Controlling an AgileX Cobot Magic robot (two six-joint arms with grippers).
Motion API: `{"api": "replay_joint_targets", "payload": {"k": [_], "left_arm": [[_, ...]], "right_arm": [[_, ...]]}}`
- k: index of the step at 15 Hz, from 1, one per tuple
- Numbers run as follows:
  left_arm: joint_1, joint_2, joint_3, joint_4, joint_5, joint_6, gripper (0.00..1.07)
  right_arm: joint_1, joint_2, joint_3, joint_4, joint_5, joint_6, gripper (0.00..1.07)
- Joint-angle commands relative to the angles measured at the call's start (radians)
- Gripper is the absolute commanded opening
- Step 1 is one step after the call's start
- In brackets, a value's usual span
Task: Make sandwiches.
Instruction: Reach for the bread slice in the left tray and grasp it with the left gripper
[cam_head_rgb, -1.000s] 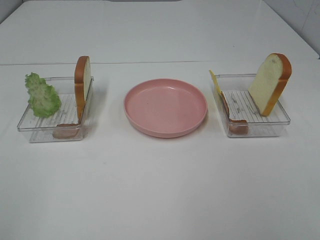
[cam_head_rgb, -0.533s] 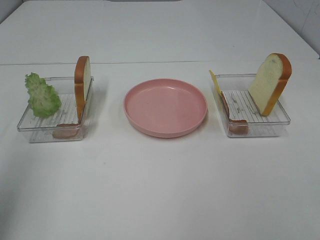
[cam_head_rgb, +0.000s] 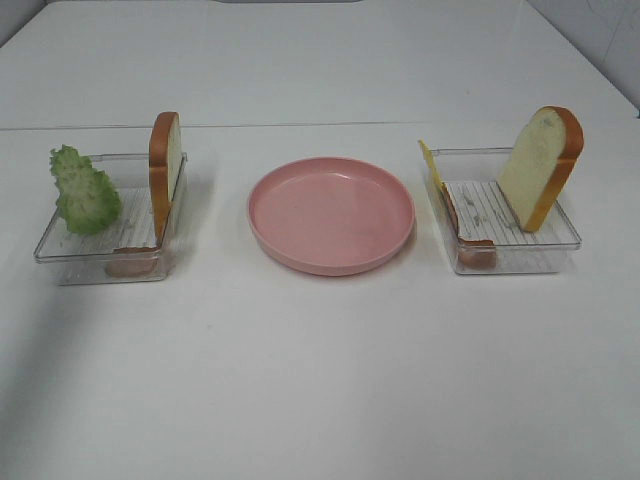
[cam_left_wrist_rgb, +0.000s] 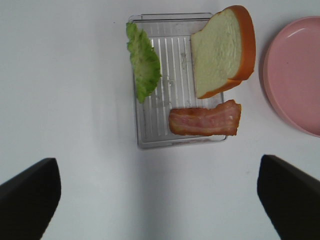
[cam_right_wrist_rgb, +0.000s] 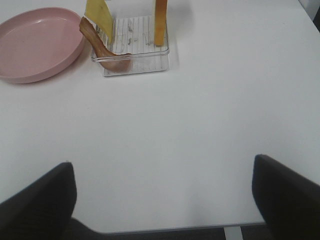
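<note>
Exterior high: plate (cam_head_rgb: 331, 262) between left tray (cam_head_rgb: 85, 268) with lettuce (cam_head_rgb: 84, 192), right tray (cam_head_rgb: 530, 258)

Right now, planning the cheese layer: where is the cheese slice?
High view, right side: the cheese slice stands at the clear tray's wall nearest the pink plate, beside a bacon strip.

White table (cam_head_rgb: 320, 380) (evenly lit).

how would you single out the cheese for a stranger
Right of the round pink plate sits a clear plastic rectangular tray. At its plate-side wall stands a thin yellow cheese square, the only yellow piece, next to a brown bacon strip.
</note>
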Motion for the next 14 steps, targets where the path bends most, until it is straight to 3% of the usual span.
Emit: {"api": "replay_joint_targets", "payload": {"k": [1, 2, 3, 4, 6, 7, 11, 14], "left_arm": [[-0.07, 0.109, -0.112, 0.045, 0.036, -0.083, 1.0], [-0.107, 0.177, -0.182, 0.062, 0.048, -0.135, 1.0], [-0.122, 0.204, -0.216, 0.062, 0.055, -0.152, 1.0], [-0.159, 0.297, -0.298, 0.064, 0.066, -0.228, 0.99], [-0.202, 0.378, -0.359, 0.088, 0.075, -0.261, 0.98], [-0.234, 0.461, -0.428, 0.131, 0.083, -0.326, 0.98], [-0.241, 0.616, -0.556, 0.12, 0.109, -0.372, 0.98], [-0.241, 0.688, -0.585, 0.083, 0.096, -0.377, 0.98]], "right_arm": [[-0.005, -0.025, 0.003, 0.0, -0.008, -0.004, 0.92], [-0.005, -0.025, 0.003, 0.0, -0.008, -0.004, 0.92], [-0.005, -0.025, 0.003, 0.0, -0.008, -0.004, 0.92], [-0.005, -0.025, 0.003, 0.0, -0.008, -0.004, 0.92], [-0.005, -0.025, 0.003, 0.0, -0.008, -0.004, 0.92], [-0.005, -0.025, 0.003, 0.0, -0.008, -0.004, 0.92], [-0.005, -0.025, 0.003, 0.0, -0.008, -0.004, 0.92], [-0.005, -0.025, 0.003, 0.0, -0.008, -0.004, 0.92]]}}
